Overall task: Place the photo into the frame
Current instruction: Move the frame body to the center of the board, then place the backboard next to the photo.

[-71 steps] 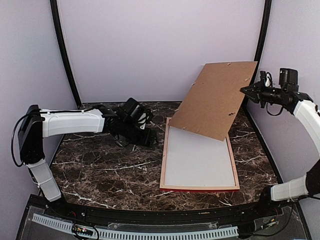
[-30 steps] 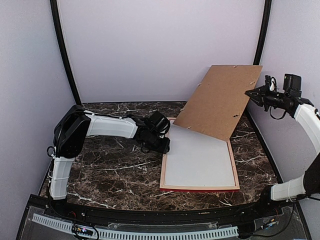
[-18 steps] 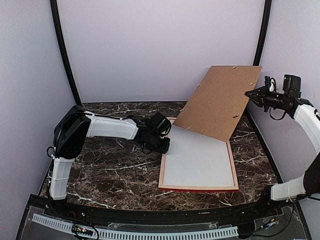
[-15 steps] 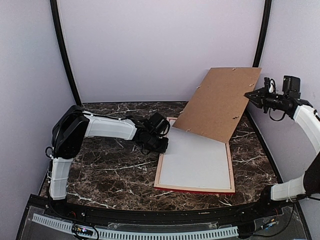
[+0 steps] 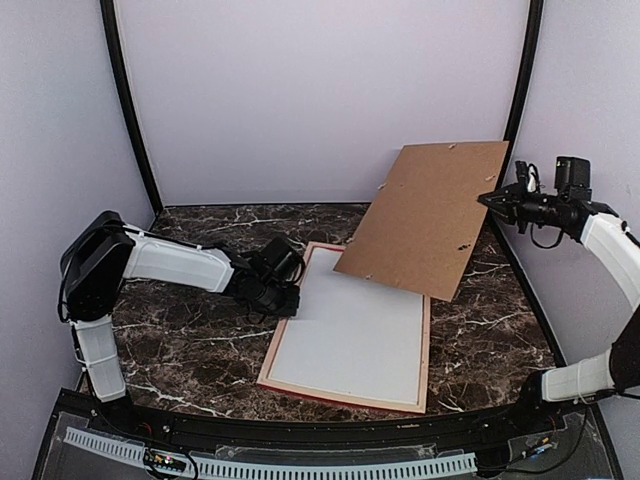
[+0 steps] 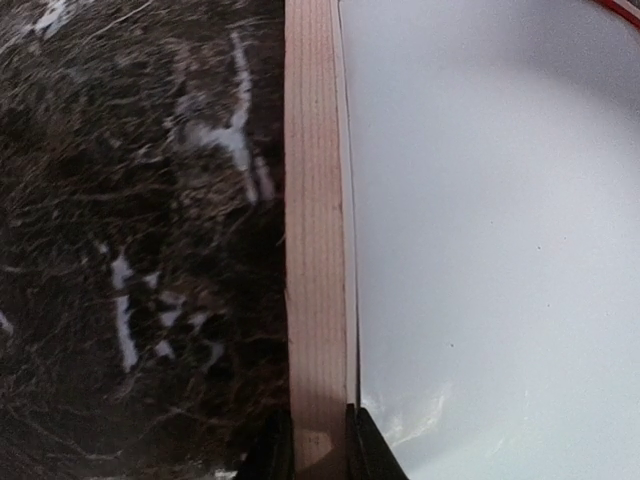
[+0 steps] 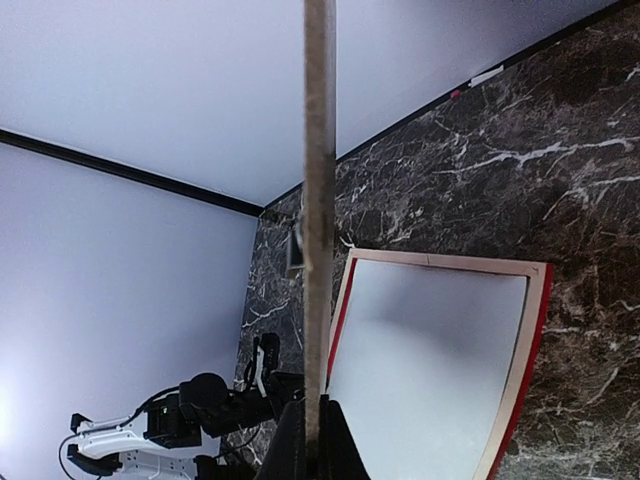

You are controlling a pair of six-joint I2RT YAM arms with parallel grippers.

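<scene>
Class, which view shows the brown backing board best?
Top external: the backing board shows its whole face, tilted over the frame. The right wrist view shows only its thin edge in the right gripper; the left wrist view misses it.

Dark marble-look tabletop (image 5: 190, 350) is sitting inside plain pale lilac walls (image 5: 320, 90), black strips (image 5: 126, 110) running up both far corners, soft light washing everything evenly.
</scene>
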